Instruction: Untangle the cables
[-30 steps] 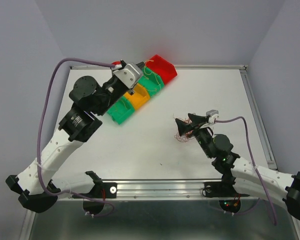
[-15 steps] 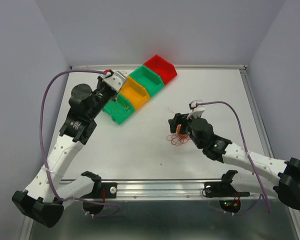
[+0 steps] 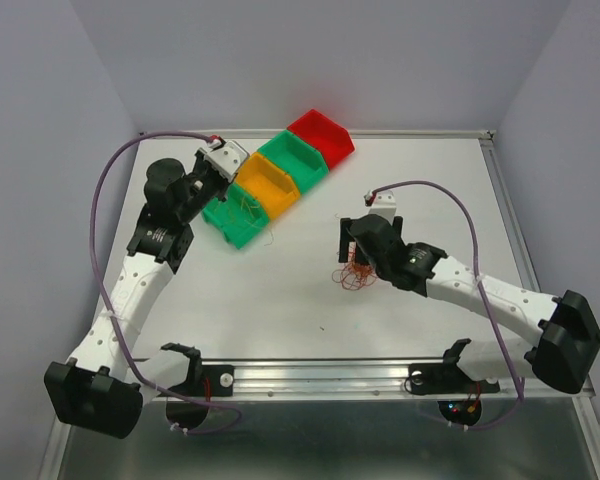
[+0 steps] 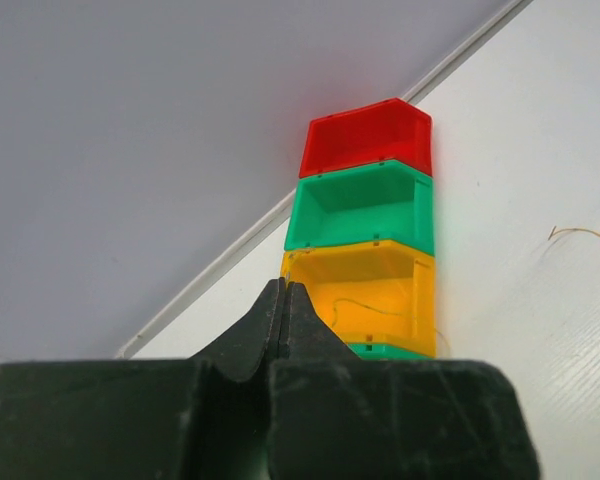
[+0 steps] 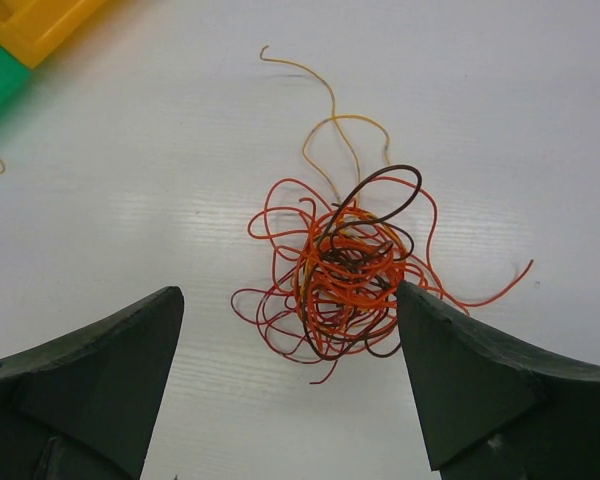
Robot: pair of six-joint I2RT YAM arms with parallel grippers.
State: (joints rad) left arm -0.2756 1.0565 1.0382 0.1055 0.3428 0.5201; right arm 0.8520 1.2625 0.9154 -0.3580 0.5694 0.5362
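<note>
While the right gripper hangs spread wide astride the cables, the left gripper rests pressed together, nothing visible in it, just short of the row of bins.
The tangle lies on the table well apart from the bins, on the right arm's side of them. Best, I judge, to close on the lone yellowish strand trailing binward rather than the dense core, then draw it out slowly. Only the right wrist view separates orange, dark-red and yellowish loops; overhead they are a smudge, though that view too places clump against bins.
</note>
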